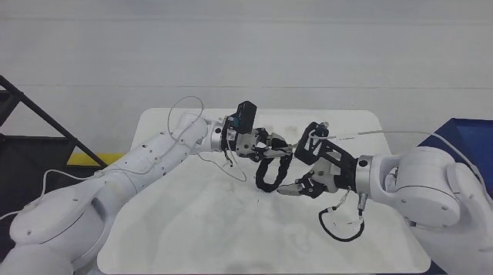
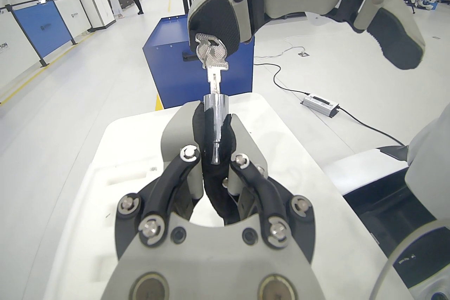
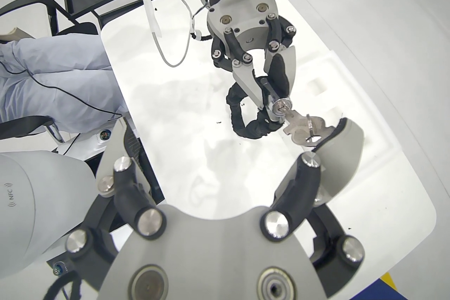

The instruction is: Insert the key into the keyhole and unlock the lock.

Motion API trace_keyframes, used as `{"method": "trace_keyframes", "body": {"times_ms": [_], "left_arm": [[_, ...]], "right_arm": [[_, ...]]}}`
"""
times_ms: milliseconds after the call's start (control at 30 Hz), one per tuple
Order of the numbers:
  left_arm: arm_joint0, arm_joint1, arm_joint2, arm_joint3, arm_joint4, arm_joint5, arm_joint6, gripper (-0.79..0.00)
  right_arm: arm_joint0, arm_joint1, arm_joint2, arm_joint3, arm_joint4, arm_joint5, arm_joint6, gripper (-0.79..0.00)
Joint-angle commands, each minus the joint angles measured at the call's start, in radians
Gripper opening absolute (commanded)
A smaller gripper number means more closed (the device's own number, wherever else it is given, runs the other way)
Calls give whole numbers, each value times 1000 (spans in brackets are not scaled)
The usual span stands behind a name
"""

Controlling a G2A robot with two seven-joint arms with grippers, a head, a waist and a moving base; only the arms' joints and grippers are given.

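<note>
Bright, even light throws faint shadows on the table (image 1: pixel 231 233); wrist views bow at edges.

One lock (image 2: pixel 216 104), one key (image 2: pixel 212 57), one table (image 1: pixel 231 229), and two tools: left tool (image 2: pixel 212 129), right tool (image 2: pixel 306 32).

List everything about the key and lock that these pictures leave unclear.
- Blade of the key: its tip is inside the lock, both wrist views; depth unknown.
- Lock body: left wrist view, partly covered by the fingers of the left gripper.
- Key head against the pad of the right gripper: left wrist view, contact unclear.
- Top view: key too small.
</note>
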Motion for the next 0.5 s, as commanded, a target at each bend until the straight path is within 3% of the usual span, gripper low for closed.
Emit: {"method": "trace_keyframes", "body": {"times_ms": [0,100,267,467], "left_arm": [[5,2,-8,4,9,0,0,-785],[11,5,-19,5,15,0,0,-785],[11,18,-14,-5,19,0,0,-785],[-19,42,40,-25,19,0,0,-785]], "right_arm": [[3,0,-1,4,0,-3,0,0],[12,2,8,7,-19,-28,-3,0],[22,11,27,14,-89,-164,16,0],[22,21,31,10,-172,-303,29,0]]}}
